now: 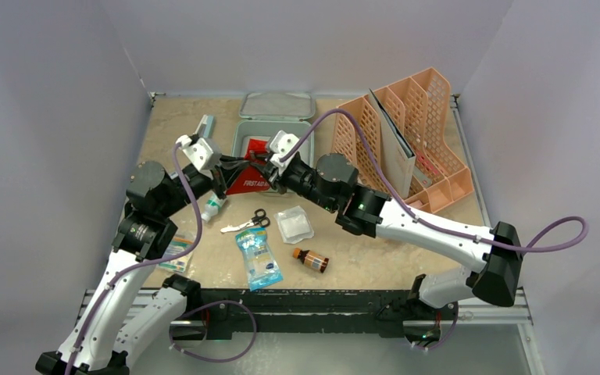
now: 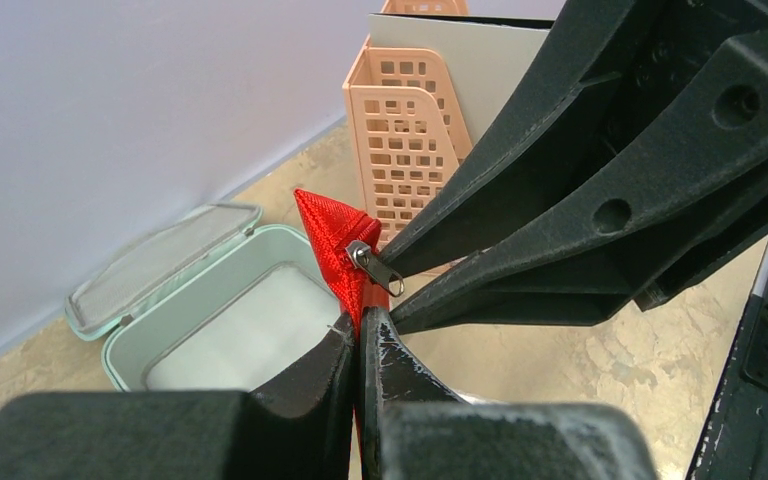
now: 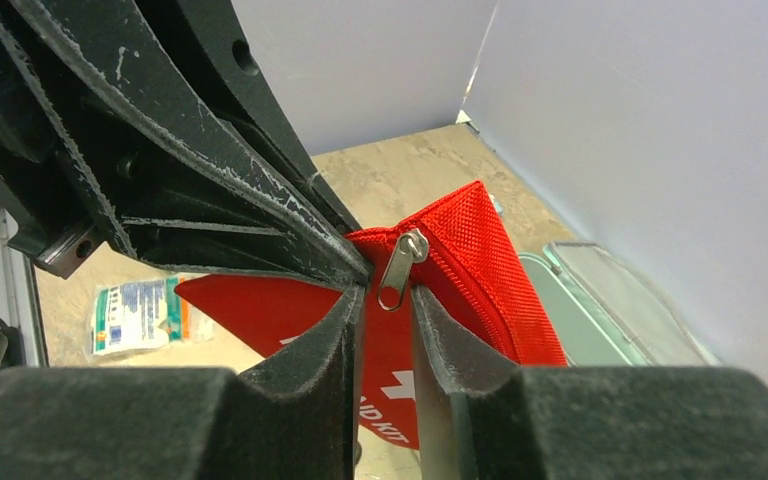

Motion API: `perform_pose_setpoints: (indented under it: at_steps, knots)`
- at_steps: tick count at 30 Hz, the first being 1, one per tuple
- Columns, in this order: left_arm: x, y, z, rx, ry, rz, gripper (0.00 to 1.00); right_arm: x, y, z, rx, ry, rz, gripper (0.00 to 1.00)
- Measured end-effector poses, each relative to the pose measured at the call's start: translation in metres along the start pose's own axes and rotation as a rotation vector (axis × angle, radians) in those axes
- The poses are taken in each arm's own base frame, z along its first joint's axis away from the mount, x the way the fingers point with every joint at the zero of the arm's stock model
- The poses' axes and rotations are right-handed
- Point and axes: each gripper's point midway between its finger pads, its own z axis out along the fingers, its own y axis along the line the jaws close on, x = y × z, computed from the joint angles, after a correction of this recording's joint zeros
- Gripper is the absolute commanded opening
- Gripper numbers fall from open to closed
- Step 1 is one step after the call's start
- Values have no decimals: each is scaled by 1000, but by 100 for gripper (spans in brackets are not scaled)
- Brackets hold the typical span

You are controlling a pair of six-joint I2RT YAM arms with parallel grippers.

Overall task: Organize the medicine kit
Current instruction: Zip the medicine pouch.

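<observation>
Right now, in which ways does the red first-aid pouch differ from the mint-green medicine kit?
The red pouch is woven fabric with a zipper pull; the medicine kit is hard mint-green plastic. The red pouch is lifted, pinched by the left gripper; the medicine kit rests on the table. The medicine kit is open, its lid behind it; whether the red pouch is unzipped is unclear. Both are at the table's far middle.
</observation>
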Motion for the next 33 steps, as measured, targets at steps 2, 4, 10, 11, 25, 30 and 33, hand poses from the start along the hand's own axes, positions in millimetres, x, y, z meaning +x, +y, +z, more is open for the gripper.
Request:
perform_pose_setpoints:
  at_steps: [2,4,10,11,25,30,33]
  knots:
    - [0,0,0,-2,-1,1,0,2,1,1,-1,4,2,19]
    - [0,1,0,-4,-1,1,0,3,1,1,-2,6,5,12]
    - [0,1,0,-7,-2,8,0,3,1,1,-1,6,6,0]
    - [0,1,-1,-6,-2,8,0,3,1,1,-1,6,6,0]
    - [3,4,-3,-40,-7,-30,0,12,-1,-5,-10,51,14,0]
    - [6,0,-2,-32,-7,-70,0,17,-2,-9,-44,70,47,0]
    - [4,-3,-4,-28,-19,-96,0,18,-2,-9,-76,73,82,0]
